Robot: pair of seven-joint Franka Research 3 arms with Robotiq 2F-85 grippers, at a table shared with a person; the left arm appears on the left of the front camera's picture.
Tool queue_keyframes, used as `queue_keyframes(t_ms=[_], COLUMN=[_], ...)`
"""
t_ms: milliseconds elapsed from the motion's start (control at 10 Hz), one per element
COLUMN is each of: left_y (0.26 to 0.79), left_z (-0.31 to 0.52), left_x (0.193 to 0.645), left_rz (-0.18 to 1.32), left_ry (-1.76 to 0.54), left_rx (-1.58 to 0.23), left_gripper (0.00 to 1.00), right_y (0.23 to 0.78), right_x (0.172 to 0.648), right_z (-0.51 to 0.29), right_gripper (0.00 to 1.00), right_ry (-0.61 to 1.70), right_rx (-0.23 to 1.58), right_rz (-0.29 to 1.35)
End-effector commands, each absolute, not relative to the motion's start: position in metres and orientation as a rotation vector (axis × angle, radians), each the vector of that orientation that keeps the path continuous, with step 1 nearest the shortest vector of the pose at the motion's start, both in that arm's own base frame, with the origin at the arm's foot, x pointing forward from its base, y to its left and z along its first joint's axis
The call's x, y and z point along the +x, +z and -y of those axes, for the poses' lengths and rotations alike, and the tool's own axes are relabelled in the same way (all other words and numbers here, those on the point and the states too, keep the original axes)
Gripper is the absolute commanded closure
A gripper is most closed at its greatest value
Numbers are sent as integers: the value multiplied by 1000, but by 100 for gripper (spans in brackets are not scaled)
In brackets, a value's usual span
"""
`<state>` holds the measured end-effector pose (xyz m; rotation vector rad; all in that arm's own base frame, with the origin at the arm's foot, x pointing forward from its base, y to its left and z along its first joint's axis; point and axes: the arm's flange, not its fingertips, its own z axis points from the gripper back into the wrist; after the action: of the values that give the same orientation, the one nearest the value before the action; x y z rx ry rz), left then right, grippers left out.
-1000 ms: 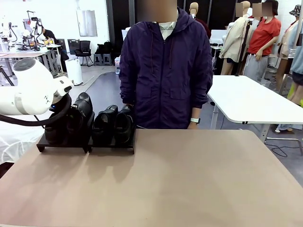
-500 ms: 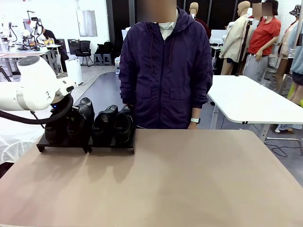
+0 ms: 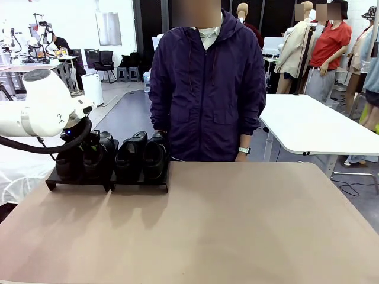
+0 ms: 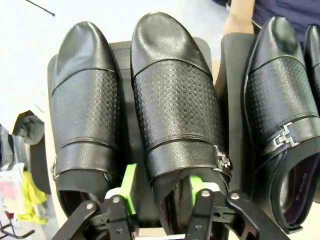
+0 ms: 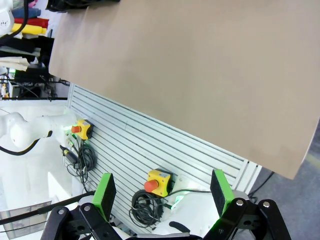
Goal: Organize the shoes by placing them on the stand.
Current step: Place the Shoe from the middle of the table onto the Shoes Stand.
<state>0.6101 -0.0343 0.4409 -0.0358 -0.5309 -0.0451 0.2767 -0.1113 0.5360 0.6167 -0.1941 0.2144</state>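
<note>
Several black glossy shoes sit on the low black stand (image 3: 136,184) at the table's far left. Two are on its right panel (image 3: 131,155) (image 3: 155,154) and two on its left panel (image 3: 66,164) (image 3: 102,151). My left arm (image 3: 41,109) hangs over the left panel. In the left wrist view the left gripper (image 4: 162,183) stands open astride the heel collar of the inner left-panel shoe (image 4: 175,95). One green pad (image 4: 129,180) is outside the collar and the other is inside the opening. My right gripper (image 5: 162,192) is open and holds nothing.
A person in a purple jacket (image 3: 207,83) stands right behind the stand, one hand (image 4: 240,20) near its far edge. The brown table (image 3: 237,225) stretches right and forward. The right wrist view looks past the table edge at yellow stop buttons (image 5: 159,181) and cables.
The inner left-panel shoe came down from a raised tilt to rest flat on the stand. My left gripper's jaws, shut on its collar before, have parted.
</note>
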Motion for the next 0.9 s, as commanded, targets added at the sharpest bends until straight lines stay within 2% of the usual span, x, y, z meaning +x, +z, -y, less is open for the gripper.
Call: queue_keyframes(t_ms=[0, 300, 600, 800], left_y=[445, 462, 504, 519], left_z=[36, 37, 35, 29], left_x=[613, 599, 539, 516], left_rz=[537, 535, 569, 608], left_ry=[-32, -71, -151, -165], left_rx=[-14, -18, -43, -43], left_gripper=[0, 0, 0, 0], right_y=[540, 540, 540, 540], right_x=[278, 278, 278, 278], right_z=[113, 113, 113, 113], right_gripper=[0, 0, 0, 0], right_ry=[232, 232, 232, 232], right_rx=[624, 624, 624, 624], right_rz=[200, 200, 200, 200])
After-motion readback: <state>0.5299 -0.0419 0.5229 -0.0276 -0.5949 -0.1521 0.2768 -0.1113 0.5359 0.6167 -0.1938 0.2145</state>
